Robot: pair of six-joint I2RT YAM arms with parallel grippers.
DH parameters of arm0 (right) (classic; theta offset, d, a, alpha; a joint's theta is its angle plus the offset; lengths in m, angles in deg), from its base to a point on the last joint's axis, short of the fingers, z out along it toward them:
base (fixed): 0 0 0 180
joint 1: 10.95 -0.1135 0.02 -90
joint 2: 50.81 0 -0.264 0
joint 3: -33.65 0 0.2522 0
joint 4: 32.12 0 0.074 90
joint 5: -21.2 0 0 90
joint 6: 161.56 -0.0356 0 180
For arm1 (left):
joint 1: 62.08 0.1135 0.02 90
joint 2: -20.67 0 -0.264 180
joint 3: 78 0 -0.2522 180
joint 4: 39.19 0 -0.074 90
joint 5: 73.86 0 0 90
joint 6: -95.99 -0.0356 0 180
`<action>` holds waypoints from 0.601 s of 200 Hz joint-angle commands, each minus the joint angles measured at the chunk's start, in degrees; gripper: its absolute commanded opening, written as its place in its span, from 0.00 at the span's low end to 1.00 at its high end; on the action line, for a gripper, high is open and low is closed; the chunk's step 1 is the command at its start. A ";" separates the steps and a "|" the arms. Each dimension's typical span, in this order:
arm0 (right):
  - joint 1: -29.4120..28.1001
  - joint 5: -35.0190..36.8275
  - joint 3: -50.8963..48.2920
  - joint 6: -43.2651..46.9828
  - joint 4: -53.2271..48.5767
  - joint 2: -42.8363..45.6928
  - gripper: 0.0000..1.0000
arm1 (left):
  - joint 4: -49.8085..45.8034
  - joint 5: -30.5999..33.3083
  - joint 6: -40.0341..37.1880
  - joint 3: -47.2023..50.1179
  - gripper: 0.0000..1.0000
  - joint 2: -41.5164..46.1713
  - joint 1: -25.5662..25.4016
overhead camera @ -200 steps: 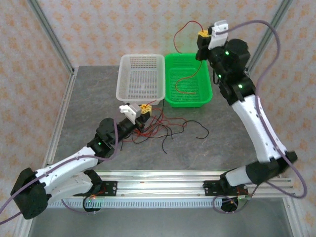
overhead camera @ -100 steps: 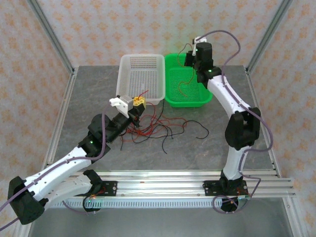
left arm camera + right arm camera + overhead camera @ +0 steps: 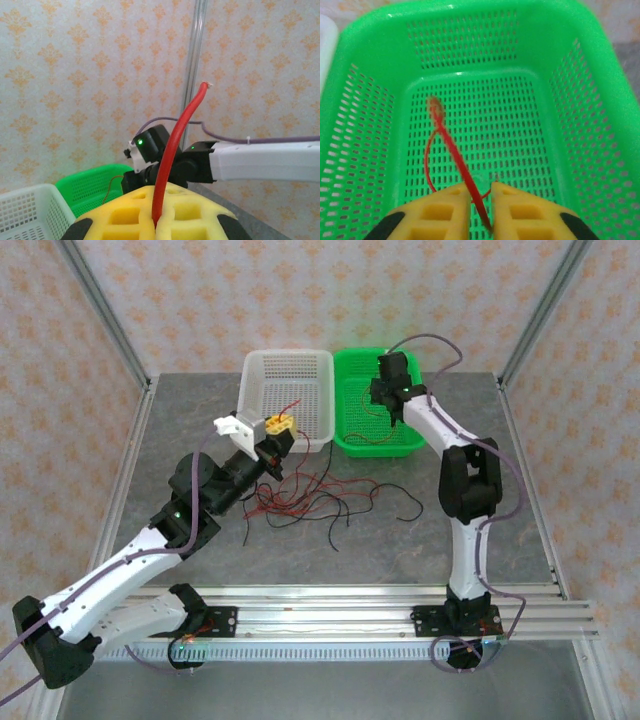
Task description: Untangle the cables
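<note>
Arms: two, the left arm (image 3: 140, 555) and the right arm (image 3: 466, 490).
Hands: two, the left hand (image 3: 159, 200) and the right hand (image 3: 480, 197).
Yellow pads (image 3: 125, 215): four, two on each hand.
Baskets: two, one white basket (image 3: 288, 400) and one green basket (image 3: 412, 430).
Cables (image 3: 310, 498) tangled on the surface (image 3: 450, 540): red and black mixed, several; exact number cannot be told.
Cables between pads: two, the upright red cable (image 3: 175, 145) and the looped red cable (image 3: 451, 147).
Cables lying apart: none.
Lilac arm cables (image 3: 440, 340): two, one per arm.
</note>
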 commanded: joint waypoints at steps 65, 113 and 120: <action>0.18 -6.04 -10.50 2.10 2.10 16.32 0.65 | -2.45 -1.22 2.91 -8.04 0.00 -3.59 -0.55; -1.18 -23.84 -42.85 7.81 24.60 43.95 0.66 | -2.83 -0.22 3.40 -10.41 0.00 -4.62 -0.55; -2.07 -26.29 -47.53 8.77 28.03 47.96 0.66 | -3.03 -0.16 3.44 -10.94 0.00 -4.80 -0.55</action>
